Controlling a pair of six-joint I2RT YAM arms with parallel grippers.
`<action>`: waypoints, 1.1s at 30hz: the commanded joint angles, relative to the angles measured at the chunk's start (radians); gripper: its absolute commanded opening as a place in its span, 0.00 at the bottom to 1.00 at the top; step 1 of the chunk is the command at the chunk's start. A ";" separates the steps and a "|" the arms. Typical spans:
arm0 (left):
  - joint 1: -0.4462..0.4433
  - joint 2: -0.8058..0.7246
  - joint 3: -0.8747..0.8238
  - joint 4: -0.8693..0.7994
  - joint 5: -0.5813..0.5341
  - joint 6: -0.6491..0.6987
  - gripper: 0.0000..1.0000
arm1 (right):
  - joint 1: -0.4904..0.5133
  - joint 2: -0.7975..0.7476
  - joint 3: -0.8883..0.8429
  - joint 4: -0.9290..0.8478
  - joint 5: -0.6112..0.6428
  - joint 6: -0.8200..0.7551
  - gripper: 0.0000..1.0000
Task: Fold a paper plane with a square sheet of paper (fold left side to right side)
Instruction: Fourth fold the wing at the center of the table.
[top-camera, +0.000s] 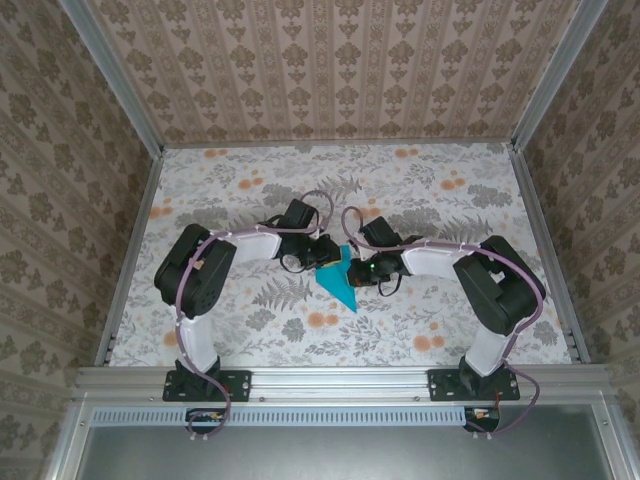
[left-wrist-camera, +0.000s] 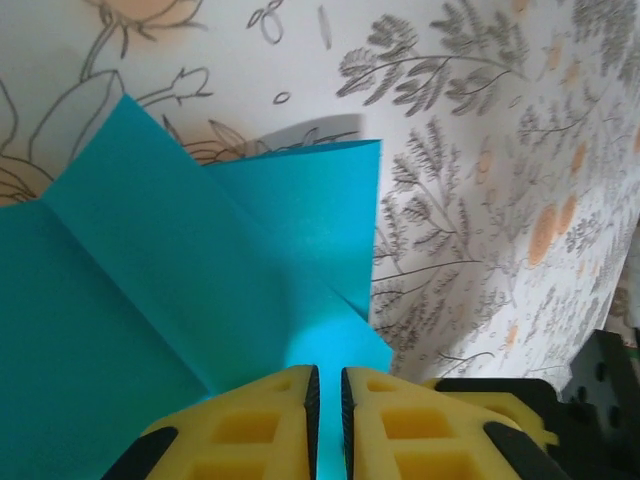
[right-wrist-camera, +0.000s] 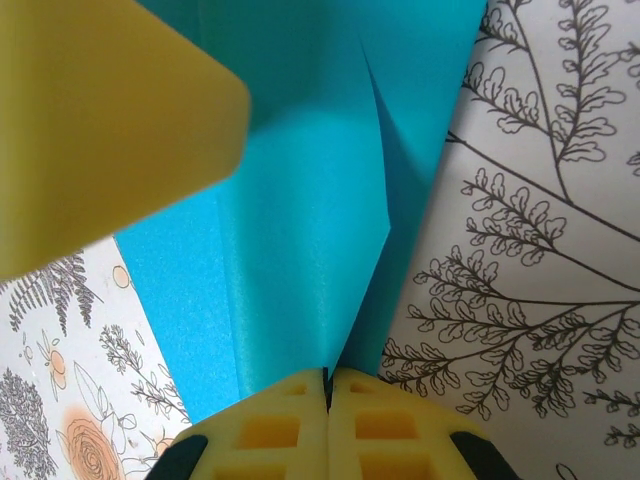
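Two yellow fingers (right-wrist-camera: 270, 430), matte and moulded with square pockets, are pressing flush together at the bottom of the right wrist view. The right jaws are clamping the paper (right-wrist-camera: 310, 200), whose folded layers are converging into their seam. A rounded yellow finger (right-wrist-camera: 100, 120) of the left arm is hanging over the same sheet.

In the left wrist view the matching fingers (left-wrist-camera: 250, 430) are standing almost together, leaving a thin slit with turquoise showing in it. The left jaws are not gripping the paper (left-wrist-camera: 150, 300) yet.

The paper is thin, smooth and plain turquoise. It is carrying straight creases, and angular flaps are overlapping one another. One flap is casting a shadow on the table (left-wrist-camera: 480, 150), which is white and printed with grey ferns and orange flowers.

From above, the paper (top-camera: 341, 282) is showing as a narrow pointed shape. It is lying near the middle of the table (top-camera: 250, 200), between the two arms' jaws, with its tip pointing toward the near edge.
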 joint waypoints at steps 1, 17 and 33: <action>-0.006 0.025 0.033 0.000 0.017 0.044 0.16 | 0.013 0.032 0.002 -0.084 0.037 -0.021 0.01; 0.003 0.062 0.010 -0.098 -0.045 0.077 0.15 | 0.012 0.022 0.019 -0.100 0.031 -0.025 0.04; 0.001 0.069 -0.015 -0.094 -0.061 0.077 0.14 | 0.017 -0.206 0.020 -0.140 -0.077 0.040 0.17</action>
